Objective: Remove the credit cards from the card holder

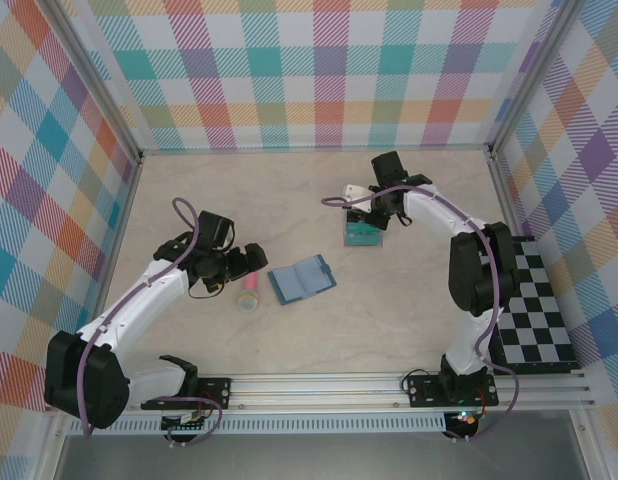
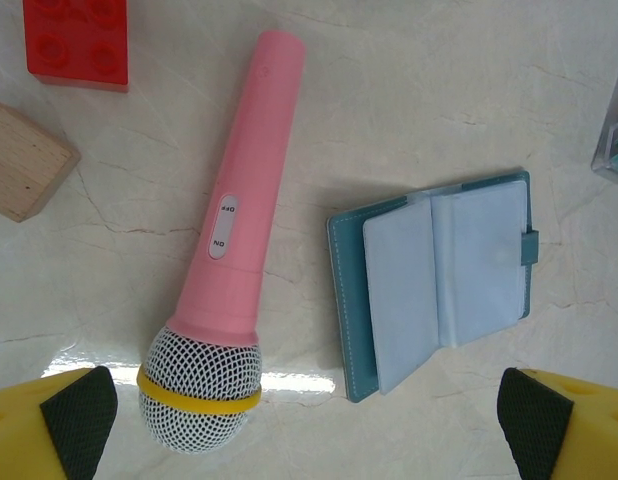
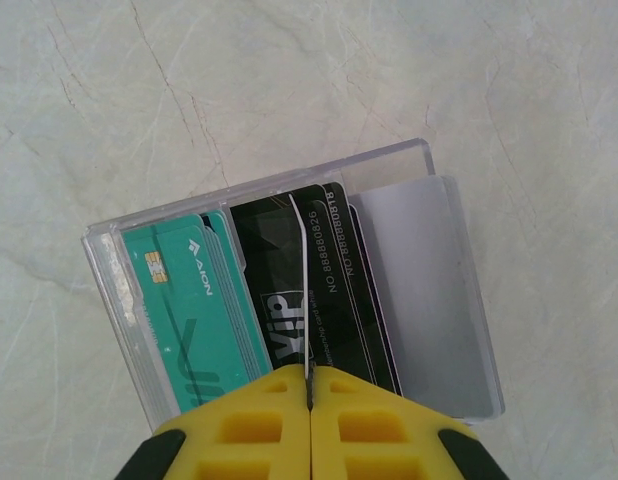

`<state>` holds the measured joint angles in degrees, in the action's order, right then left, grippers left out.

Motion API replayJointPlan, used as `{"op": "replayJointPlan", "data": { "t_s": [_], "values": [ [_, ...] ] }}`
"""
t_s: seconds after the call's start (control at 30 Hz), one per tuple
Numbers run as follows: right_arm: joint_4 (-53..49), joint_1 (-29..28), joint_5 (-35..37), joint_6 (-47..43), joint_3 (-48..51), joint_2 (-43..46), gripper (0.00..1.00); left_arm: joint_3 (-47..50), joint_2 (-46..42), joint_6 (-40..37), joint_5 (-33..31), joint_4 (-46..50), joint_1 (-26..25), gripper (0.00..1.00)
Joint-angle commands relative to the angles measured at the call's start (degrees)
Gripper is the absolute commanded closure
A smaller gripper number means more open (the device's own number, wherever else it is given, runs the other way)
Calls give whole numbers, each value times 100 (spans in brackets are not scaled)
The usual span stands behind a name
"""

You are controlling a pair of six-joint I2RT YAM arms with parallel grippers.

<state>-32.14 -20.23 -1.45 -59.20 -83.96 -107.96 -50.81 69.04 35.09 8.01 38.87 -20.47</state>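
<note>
The card holder (image 1: 302, 279) lies open on the table, dark teal outside with pale blue sleeves (image 2: 434, 280). My left gripper (image 2: 309, 430) hangs open above it and the pink microphone, holding nothing. My right gripper (image 3: 309, 395) is shut on one thin credit card (image 3: 301, 290), seen edge-on. Directly under it lies a clear tray (image 3: 389, 155) holding teal cards (image 3: 194, 310), black cards (image 3: 339, 270) and a grey card (image 3: 429, 300). In the top view that pile (image 1: 363, 235) sits just below the right gripper (image 1: 374, 215), and the left gripper (image 1: 251, 262) is left of the holder.
A pink toy microphone (image 2: 244, 200) lies just left of the holder, head toward me. A red brick (image 2: 79, 40) and a wooden block (image 2: 24, 160) lie beyond it. A checkered mat (image 1: 529, 310) covers the table's right edge. Plaid walls enclose the table.
</note>
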Motion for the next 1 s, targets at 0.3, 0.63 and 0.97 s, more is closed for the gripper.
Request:
{"op": "replayJointPlan", "data": {
  "t_s": [0.3, 0.63, 0.97],
  "values": [
    [-48, 1, -35, -312, -19, 56, 94, 102, 1, -61, 69, -2, 78, 0],
    [280, -54, 82, -116, 61, -42, 84, 104, 28, -37, 89, -47, 78, 0],
    [504, -60, -128, 421, 99, 249, 83, 110, -4, -29, 120, -38, 79, 0]
  ]
}}
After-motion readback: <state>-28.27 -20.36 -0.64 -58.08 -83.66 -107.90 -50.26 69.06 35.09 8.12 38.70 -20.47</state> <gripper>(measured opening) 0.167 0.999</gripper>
